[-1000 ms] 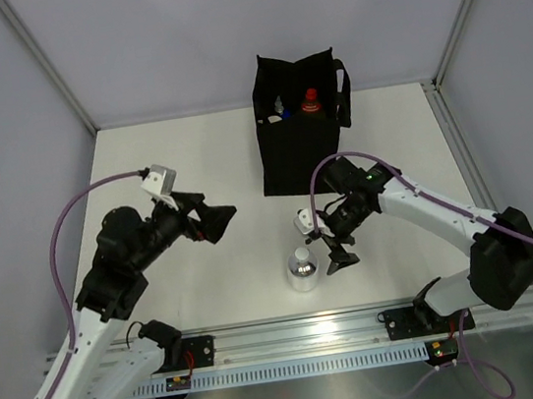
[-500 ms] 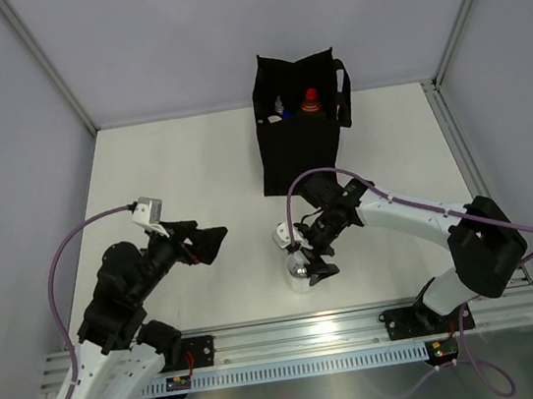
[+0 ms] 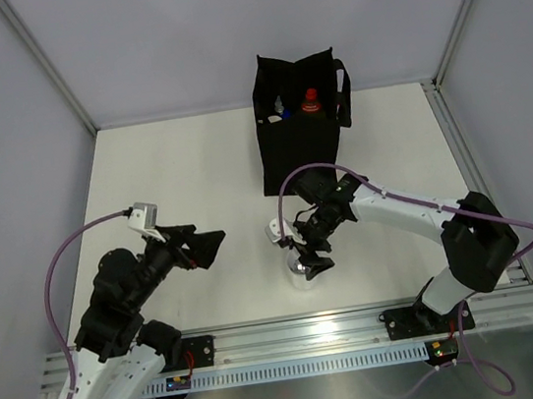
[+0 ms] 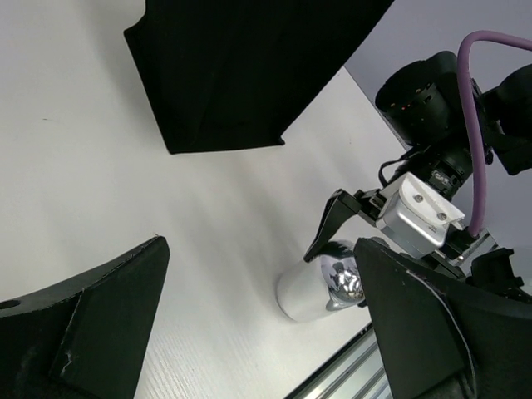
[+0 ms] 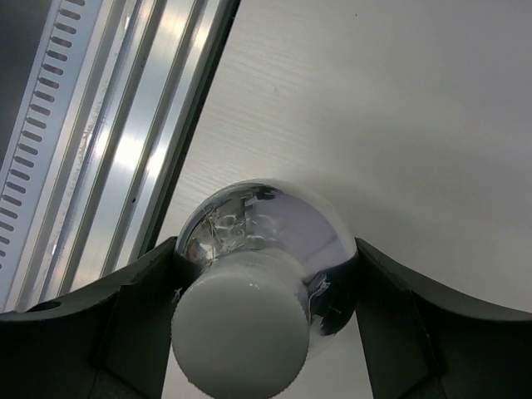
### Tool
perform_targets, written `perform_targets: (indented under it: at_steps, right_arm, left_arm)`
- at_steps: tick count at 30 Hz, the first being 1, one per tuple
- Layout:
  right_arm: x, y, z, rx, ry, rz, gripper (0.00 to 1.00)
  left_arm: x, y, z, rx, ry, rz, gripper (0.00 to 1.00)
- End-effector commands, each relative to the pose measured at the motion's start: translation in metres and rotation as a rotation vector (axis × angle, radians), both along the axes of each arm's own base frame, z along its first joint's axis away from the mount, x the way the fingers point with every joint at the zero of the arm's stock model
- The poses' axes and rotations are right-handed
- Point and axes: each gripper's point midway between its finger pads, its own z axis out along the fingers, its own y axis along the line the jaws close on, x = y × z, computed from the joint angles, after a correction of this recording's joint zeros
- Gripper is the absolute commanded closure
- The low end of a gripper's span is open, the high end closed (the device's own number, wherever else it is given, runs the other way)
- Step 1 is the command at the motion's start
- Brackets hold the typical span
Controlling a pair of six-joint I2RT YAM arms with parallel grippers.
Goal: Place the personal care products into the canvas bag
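White with a shiny silver shoulder, white-capped, the bottle stood upright on the surface, on the near side of the canvas bag. The right gripper had its fingers either side of the rounded shoulder; whether they pressed, I couldn't tell. It looked light, stiff and slick, so I'd take it lower, across the body. The left gripper hung spread and empty, nearer than the bag and to its left. Inside the bag, caps showed.

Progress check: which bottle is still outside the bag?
The white and silver white-capped bottle, standing on the table between the right end effector's fingers. The blue-capped bottle and red-capped bottle are in the canvas bag.
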Motion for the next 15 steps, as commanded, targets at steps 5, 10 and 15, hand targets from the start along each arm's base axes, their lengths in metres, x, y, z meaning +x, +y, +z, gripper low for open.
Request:
perform_targets:
  at_steps: [5, 10, 15]
  right_arm:
    - [0.033, 0.006, 0.093, 0.059, -0.072, -0.202, 1.00]
    - [0.089, 0.005, 0.195, 0.222, -0.115, -0.428, 1.00]
    - [0.149, -0.008, 0.285, 0.396, -0.157, -0.614, 1.00]
  left_arm:
    - [-0.005, 0.007, -0.001, -0.020, -0.001, 0.028, 0.01]
    - [-0.009, 0.008, -0.002, -0.035, 0.001, 0.025, 0.01]
    - [-0.010, 0.009, 0.002, -0.046, -0.012, 0.030, 0.01]
